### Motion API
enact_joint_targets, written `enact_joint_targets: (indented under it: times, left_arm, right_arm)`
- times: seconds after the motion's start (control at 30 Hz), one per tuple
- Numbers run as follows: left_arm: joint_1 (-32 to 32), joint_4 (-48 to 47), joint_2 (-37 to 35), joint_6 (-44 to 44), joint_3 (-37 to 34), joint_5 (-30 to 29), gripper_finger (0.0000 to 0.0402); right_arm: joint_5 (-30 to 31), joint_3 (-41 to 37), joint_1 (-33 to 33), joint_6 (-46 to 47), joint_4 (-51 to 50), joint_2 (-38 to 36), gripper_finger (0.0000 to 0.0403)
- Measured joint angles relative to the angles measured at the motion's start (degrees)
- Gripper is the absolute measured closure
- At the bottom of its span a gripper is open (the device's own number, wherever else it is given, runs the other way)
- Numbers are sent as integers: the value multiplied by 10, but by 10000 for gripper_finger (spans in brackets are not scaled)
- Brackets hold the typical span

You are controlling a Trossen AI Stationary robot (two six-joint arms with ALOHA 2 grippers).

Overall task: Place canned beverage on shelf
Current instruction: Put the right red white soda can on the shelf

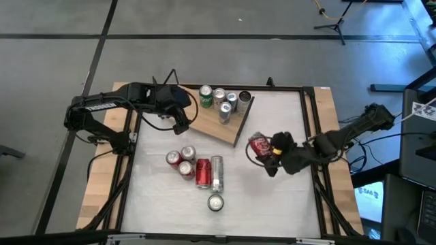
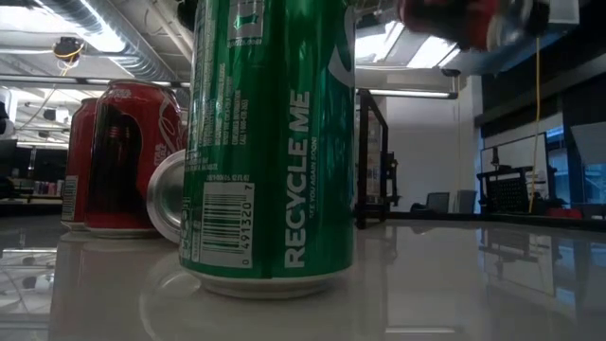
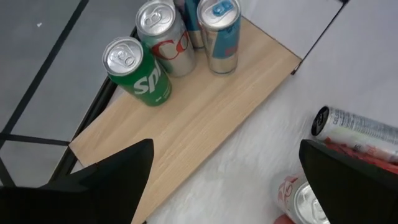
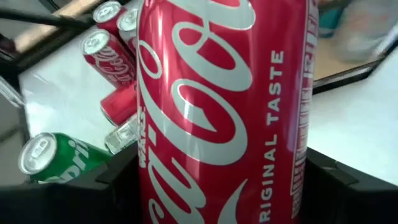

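The shelf (image 1: 216,126), a light wooden board, lies slantwise at the table's far middle. Several upright cans stand on its far end, among them a green one (image 3: 138,71). My left gripper (image 1: 179,117) hovers open over the shelf's left end, its fingers (image 3: 118,180) bare. My right gripper (image 1: 267,155), to the right of the shelf, is shut on a red cola can (image 1: 259,145). The same can shows blurred at the top of the low view (image 2: 454,19). My right gripper pinches the red can's round side wall (image 4: 155,168) between its two fingers (image 4: 339,183), one on each side, lying across the can. They come from the table's right side, slanting down. The can is lifted clear of the table, tilted.
Left of the table's middle stand three upright cans (image 1: 181,160), with a red can (image 1: 203,172) and a silver can (image 1: 216,172) lying beside them. A green can (image 1: 215,202) stands nearer the front edge. A black frame rail (image 1: 310,122) runs along the table's sides.
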Motion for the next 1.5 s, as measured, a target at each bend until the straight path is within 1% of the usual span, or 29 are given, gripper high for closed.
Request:
enact_joint_targets:
  times: [0.1, 0.13, 0.27, 0.33, 0.4, 0.47, 0.53, 0.67, 0.83, 1.07, 1.23, 1.43, 1.5]
  left_arm:
    - [0, 15, 0, 0, 0, 0, 12]
    - [0, 18, 0, -1, 0, 0, 12]
    - [0, 30, 0, -1, 0, 0, 12]
    - [0, 36, 0, -1, 0, 0, 12]
    - [0, 35, 0, -1, 0, 0, 12]
    - [0, 36, 0, -1, 0, 0, 12]
    - [0, 36, 0, -1, 0, 0, 12]
    - [0, 42, 0, -1, 0, 0, 12]
    - [0, 81, 0, -5, 0, 0, 12]
    - [-6, 159, 5, -88, 0, 2, 12]
    - [-29, 178, 29, -113, 0, 2, 12]
    - [-57, 203, 74, -121, 0, -2, 12]
    - [-67, 230, 93, -121, 0, -2, 12]
  right_arm:
    - [-15, -111, -3, -21, 188, -16, 111]
    - [-25, -151, -5, -37, 268, -17, 111]
    - [-107, -298, -24, -130, 627, -9, 111]
    - [-125, -355, -29, -197, 781, 4, 111]
    - [-126, -401, -29, -276, 896, 23, 111]
    - [-127, -432, -29, -339, 969, 44, 111]
    - [-120, -450, -29, -369, 1010, 66, 108]
    - [-91, -458, -29, -395, 1039, 112, 97]
    - [-78, -454, -29, -423, 1063, 167, 108]
    - [-68, -449, -29, -440, 1110, 227, 103]
    - [-47, -436, -29, -457, 1115, 262, 107]
    - [-45, -426, -30, -501, 1214, 316, 104]
    - [-49, -426, -33, -507, 1234, 335, 106]
